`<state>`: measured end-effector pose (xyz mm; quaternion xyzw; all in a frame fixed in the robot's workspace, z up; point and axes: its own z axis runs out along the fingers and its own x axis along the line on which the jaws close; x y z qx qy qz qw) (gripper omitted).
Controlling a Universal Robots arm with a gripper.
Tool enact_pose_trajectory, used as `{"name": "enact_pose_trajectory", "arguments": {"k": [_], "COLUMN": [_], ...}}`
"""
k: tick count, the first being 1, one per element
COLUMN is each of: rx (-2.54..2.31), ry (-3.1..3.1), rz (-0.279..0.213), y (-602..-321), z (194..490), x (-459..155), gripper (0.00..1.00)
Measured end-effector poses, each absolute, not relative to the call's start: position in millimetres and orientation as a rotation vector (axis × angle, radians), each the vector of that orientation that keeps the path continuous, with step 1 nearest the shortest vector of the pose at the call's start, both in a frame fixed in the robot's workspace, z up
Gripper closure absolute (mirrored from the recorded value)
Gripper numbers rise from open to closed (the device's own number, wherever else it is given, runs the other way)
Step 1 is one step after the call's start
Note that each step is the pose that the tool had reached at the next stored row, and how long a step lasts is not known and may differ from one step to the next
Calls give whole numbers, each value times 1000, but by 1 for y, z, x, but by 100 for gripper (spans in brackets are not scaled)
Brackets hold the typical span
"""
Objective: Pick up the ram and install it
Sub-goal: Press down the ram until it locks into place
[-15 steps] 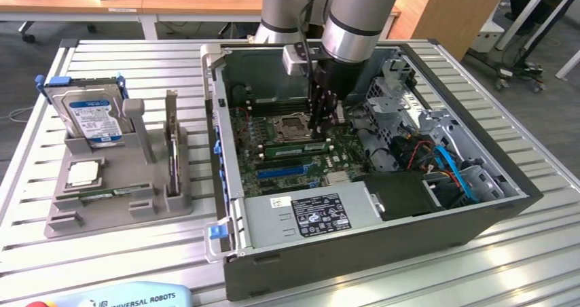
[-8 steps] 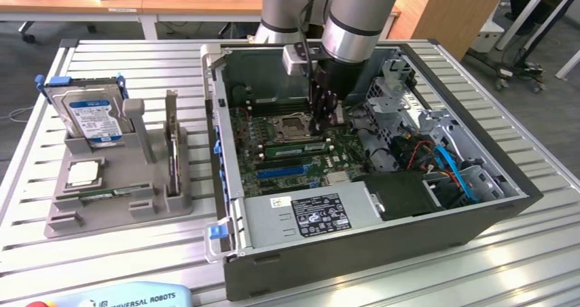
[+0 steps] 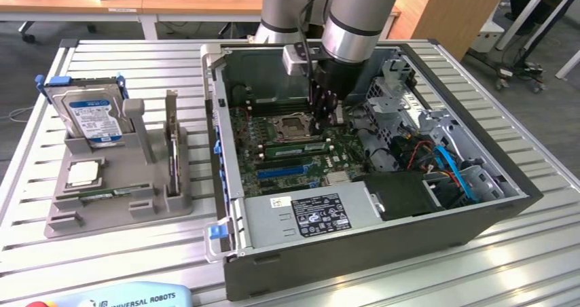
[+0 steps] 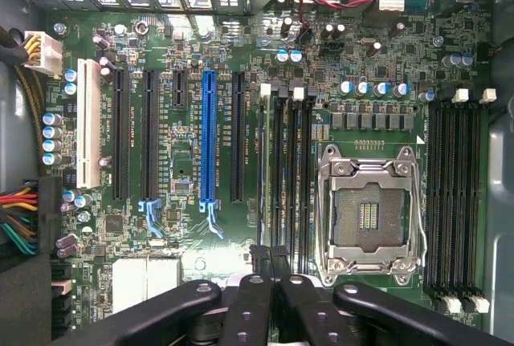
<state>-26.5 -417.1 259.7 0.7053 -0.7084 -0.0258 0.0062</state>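
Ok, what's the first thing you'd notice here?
The opened computer case on the slatted table, with the robot arm reaching down into it. Inside, the green motherboard stands out, with a bright blue slot. A blue-labelled hard drive stands in a grey holder at the exterior view's left.

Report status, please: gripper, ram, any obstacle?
Gripper shut, low over the memory slots. Green ram stick seated beside the processor socket; no grip on it seen. No obstacle seen at the slots.
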Motion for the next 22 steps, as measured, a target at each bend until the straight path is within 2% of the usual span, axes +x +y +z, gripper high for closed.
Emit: {"name": "enact_pose_trajectory", "arguments": {"k": [22], "rx": [2208], "ry": [-2217], "rz": [-82], "y": [-417], "z": [258], "x": [-5], "gripper": [90]}}
